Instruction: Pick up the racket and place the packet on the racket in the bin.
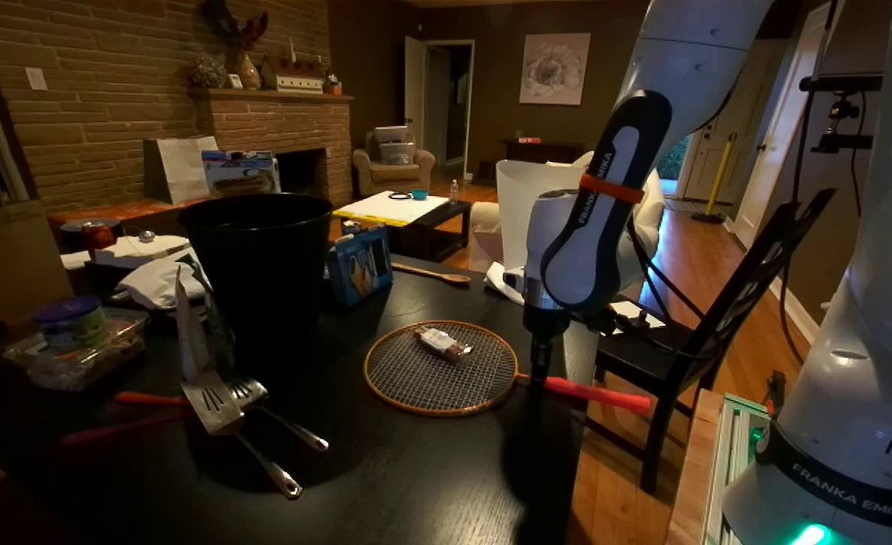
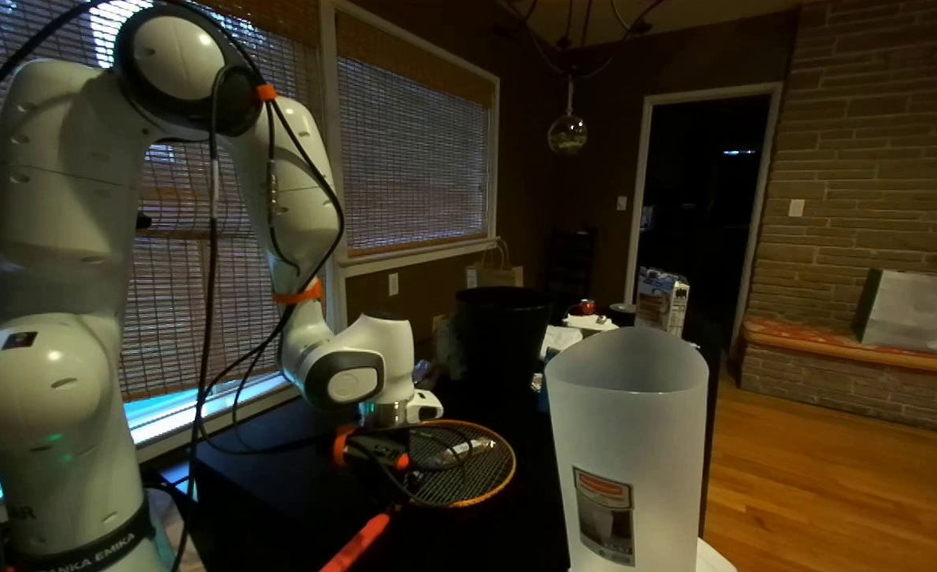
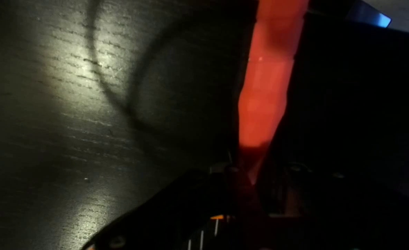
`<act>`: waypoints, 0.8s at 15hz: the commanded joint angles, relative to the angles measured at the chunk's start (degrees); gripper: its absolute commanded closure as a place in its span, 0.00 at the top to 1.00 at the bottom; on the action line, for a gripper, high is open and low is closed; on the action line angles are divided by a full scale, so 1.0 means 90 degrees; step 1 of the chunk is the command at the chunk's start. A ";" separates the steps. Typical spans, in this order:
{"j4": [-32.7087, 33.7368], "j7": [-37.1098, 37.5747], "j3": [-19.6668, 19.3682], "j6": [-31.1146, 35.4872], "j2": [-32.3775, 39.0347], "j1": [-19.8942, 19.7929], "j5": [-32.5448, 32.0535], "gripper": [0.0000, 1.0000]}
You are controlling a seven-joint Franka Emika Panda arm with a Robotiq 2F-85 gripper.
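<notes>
Grabbing the red-handled mesh racket [image 1: 446, 382] looks done, our black gripper [image 1: 539, 369] clenched on it. It's flat on the dark table [image 1: 400, 473], silvery rectangular packet [image 1: 441, 343] aboard; we've yet to reach the tall black bin [image 1: 264, 276].

racket [image 1: 453, 382] with a round, orange-rimmed mesh head and straight red handle, lying flat on the desk [image 1: 430, 469], small whitish-silver packet [image 1: 441, 343] resting on the strings, tall black bin [image 1: 260, 265] standing upright, wide-mouthed, apart from the racket

wrist view: racket handle [image 3: 266, 83] cut off | bin [image 1: 260, 261] floor: hidden
</notes>
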 commanded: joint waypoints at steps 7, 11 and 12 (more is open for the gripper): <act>0.0138 0.0363 -0.0202 0.0065 0.0053 -0.0076 -0.0444 0.05; 0.0120 0.0182 0.0008 -0.0033 -0.0075 -0.0319 -0.0208 0.05; 0.0126 0.0161 0.0039 -0.0015 -0.0070 -0.0362 -0.0188 0.05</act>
